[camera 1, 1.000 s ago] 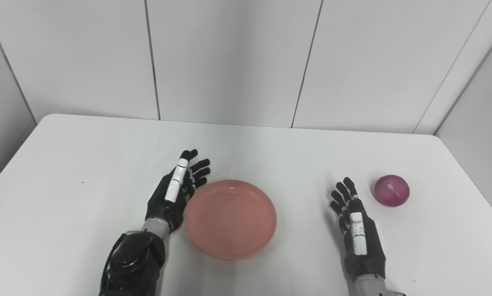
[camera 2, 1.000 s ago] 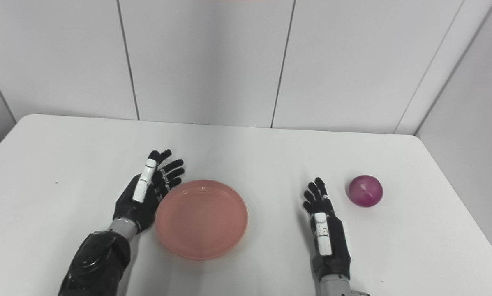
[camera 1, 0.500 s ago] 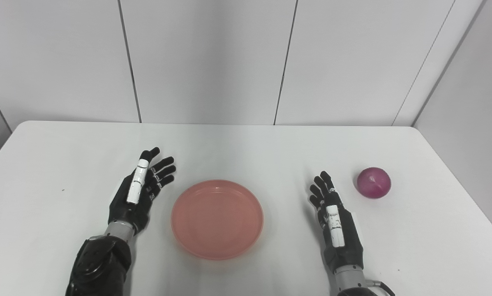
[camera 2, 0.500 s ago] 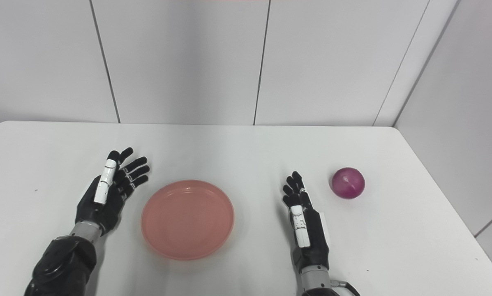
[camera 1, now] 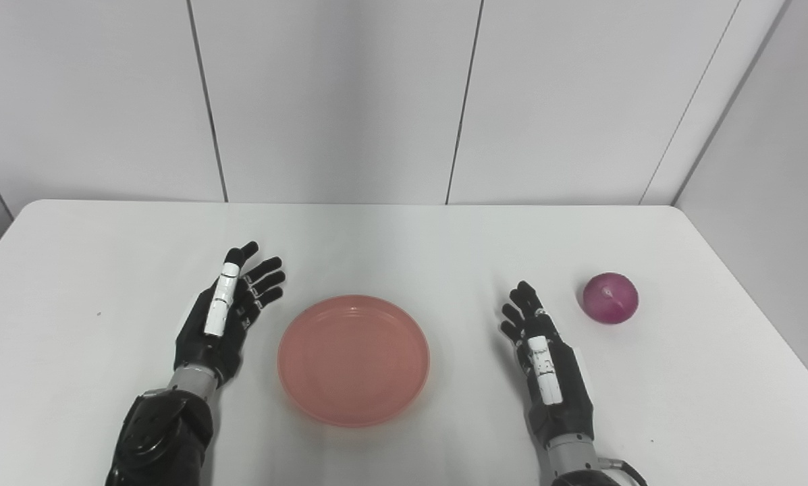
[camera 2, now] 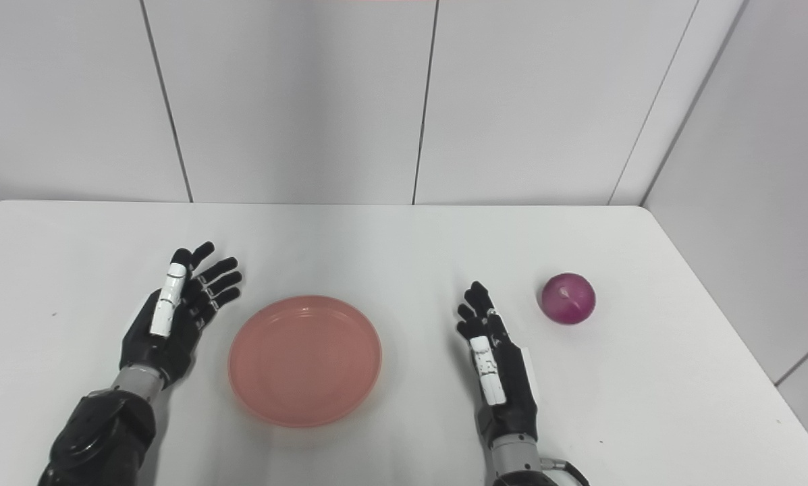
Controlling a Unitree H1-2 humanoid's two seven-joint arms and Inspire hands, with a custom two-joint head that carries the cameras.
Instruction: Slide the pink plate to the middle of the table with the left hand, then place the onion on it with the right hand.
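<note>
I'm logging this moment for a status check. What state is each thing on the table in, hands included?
pink plate: empty, flat on the table, between the two hands, touched by neither.
onion: whole, resting on the table right of the right hand, not held.
left hand: open, holds nothing, beside the plate.
right hand: open, holds nothing, apart from the onion.

Bright, even, diffuse light falls from above. The white table (camera 1: 404, 243) looks nearly washed out, with a faint sheen at its middle. Shadows are soft and small, hugging the plate (camera 1: 354, 358) and onion (camera 1: 610, 298). Both views are sharp, without blur.
</note>
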